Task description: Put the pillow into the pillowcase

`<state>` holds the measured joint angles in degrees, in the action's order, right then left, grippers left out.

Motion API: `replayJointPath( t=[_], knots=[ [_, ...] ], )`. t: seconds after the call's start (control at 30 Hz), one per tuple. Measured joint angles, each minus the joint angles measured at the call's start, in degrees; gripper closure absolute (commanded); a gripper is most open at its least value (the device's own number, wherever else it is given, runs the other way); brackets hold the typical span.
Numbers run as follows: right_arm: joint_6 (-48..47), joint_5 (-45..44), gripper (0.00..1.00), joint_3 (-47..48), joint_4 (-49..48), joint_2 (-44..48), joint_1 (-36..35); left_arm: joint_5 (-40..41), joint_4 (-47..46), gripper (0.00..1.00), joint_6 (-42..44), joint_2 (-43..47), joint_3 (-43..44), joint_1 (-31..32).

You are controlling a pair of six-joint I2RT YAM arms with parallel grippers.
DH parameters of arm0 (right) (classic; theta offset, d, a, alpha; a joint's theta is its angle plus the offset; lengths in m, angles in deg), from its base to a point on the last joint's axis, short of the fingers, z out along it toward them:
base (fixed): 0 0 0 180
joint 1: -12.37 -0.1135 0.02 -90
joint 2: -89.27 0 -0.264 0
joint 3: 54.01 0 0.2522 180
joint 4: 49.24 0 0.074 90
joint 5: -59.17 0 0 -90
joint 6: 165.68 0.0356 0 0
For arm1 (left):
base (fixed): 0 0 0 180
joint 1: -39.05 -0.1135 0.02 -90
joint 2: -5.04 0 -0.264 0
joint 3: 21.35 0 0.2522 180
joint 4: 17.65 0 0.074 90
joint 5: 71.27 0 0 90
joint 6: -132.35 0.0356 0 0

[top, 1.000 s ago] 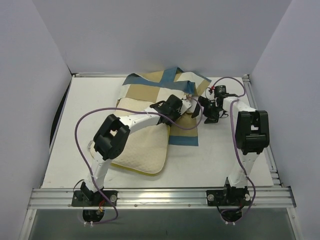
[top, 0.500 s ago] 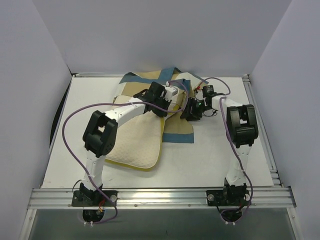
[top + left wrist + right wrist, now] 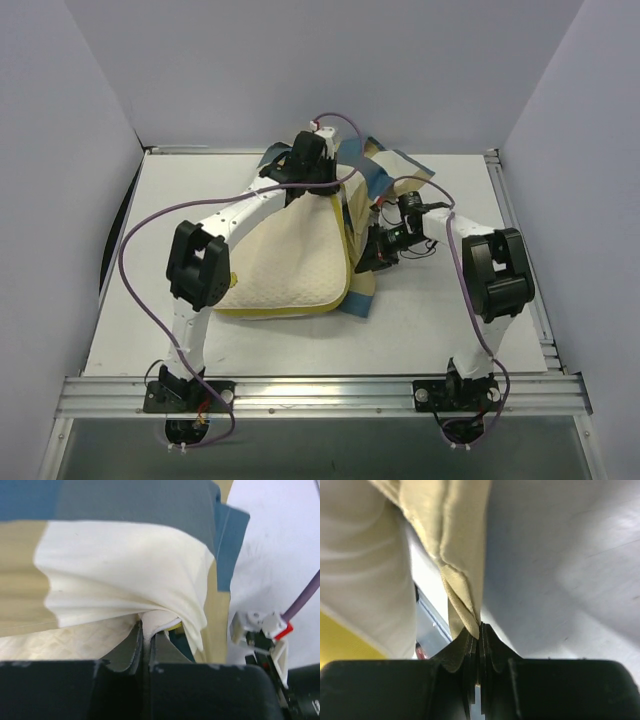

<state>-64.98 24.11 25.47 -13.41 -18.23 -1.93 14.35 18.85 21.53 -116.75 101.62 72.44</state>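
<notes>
Our left gripper (image 3: 147,632) clamps the corner of the cream knit pillow (image 3: 290,265) at one o'clock. Our right gripper (image 3: 479,627) pinches the blue-tan checked fabric pillowcase's hem at three. We judge this spreads the mouth.

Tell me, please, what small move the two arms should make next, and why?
Probably hold the pillow's corner and draw the pinched hem a little toward the near side, over the pillow. The left gripper is shut on the pillow's corner and the right gripper on the pillowcase's tan hem, while most of the pillow lies uncovered.
</notes>
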Motion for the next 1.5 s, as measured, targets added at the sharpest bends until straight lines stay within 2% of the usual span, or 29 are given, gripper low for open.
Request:
replayJointPath(
  t=[0.1, 0.27, 0.47, 0.5, 0.57, 0.6, 0.63, 0.67, 0.7, 0.73, 0.8, 0.83, 0.87, 1.07, 1.17, 1.27, 1.4, 1.47, 1.5],
  knots=[
    [-2.99, 2.16, 1.0, 0.31, 2.38, 1.01, 0.02, 2.34, -0.59, 1.0, -0.72, 0.02, 1.44, 0.83],
    [-5.27, 6.27, 1.0, 0.42, 5.7, 0.79, -0.15, 6.14, -3.78, 1.0, -1.01, -0.57, -2.84, 3.65],
    [-16.24, 9.03, 1.0, 0.98, 14.01, 1.46, 1.97, 7.37, -7.17, 1.0, 1.7, -5.2, -4.02, 4.13],
    [-17.99, 8.98, 1.0, 0.9, 15.15, 1.7, 2.86, 7.28, -7.41, 0.96, 2.12, -5.75, -4.0, 4.09],
    [-20.63, 8.92, 1.0, 0.52, 16.9, 2.08, 4.7, 6.56, -7.45, 0.75, 3.48, -6.19, -4.0, 4.07],
    [-21.62, 8.79, 1.0, 0.46, 17.77, 2.08, 5.42, 5.81, -7.52, 0.58, 4.46, -6.08, -4.02, 4.07],
    [-22.56, 8.48, 0.98, 0.44, 18.86, 2.03, 6.03, 5.11, -7.63, 0.49, 5.86, -5.77, -4.22, 4.07],
    [-23.1, 8.22, 0.93, 0.46, 19.82, 1.99, 6.38, 4.07, -7.74, 0.43, 7.04, -5.27, -4.74, 4.07],
    [-23.45, 7.8, 0.87, 0.63, 20.98, 1.9, 6.54, 2.4, -7.74, 0.25, 8.11, -4.42, -5.62, 4.07],
    [-23.69, 6.97, 0.71, 1.16, 22.53, 1.64, 6.84, 0.68, -7.41, 0.23, 9.57, -3.32, -6.8, 4.04],
    [-23.65, 5.01, 0.62, 2.69, 26.36, 1.05, 7.65, -3.58, -5.16, 0.22, 11.61, -0.66, -8.46, 4.04],
    [-23.54, 3.98, 0.52, 3.56, 28.0, 0.85, 8.31, -6.82, -2.99, 0.22, 13.31, 1.11, -9.2, 4.0],
    [-23.23, 2.78, 0.47, 4.63, 29.42, 0.76, 9.27, -9.11, -0.79, 0.22, 14.82, 2.75, -9.68, 3.96],
    [-20.26, -7.21, 0.28, 17.42, 32.24, 1.29, 14.64, -23.32, 9.44, 0.22, 21.27, 18.47, -18.14, 3.19],
    [-18.51, -11.61, 0.27, 21.18, 32.24, 3.21, 12.48, -27.26, 11.72, 0.24, 21.79, 25.46, -22.03, -0.07],
    [-17.7, -13.9, 0.27, 21.97, 32.35, 5.03, 5.92, -27.93, 12.5, 0.27, 22.05, 29.07, -24.92, -8.17],
    [-16.74, -15.21, 0.26, 21.81, 32.35, 4.48, -4.92, -23.5, 12.74, 0.34, 25.05, 29.57, -30.91, -21.18],
    [-16.31, -15.69, 0.3, 21.81, 32.3, 3.13, -9.31, -20.74, 13.84, 0.39, 28.22, 29.49, -34.64, -23.56],
    [-16.02, -15.93, 0.32, 21.79, 32.28, 1.66, -10.95, -19.91, 14.86, 0.45, 29.86, 29.16, -36.09, -23.69]
  ],
)
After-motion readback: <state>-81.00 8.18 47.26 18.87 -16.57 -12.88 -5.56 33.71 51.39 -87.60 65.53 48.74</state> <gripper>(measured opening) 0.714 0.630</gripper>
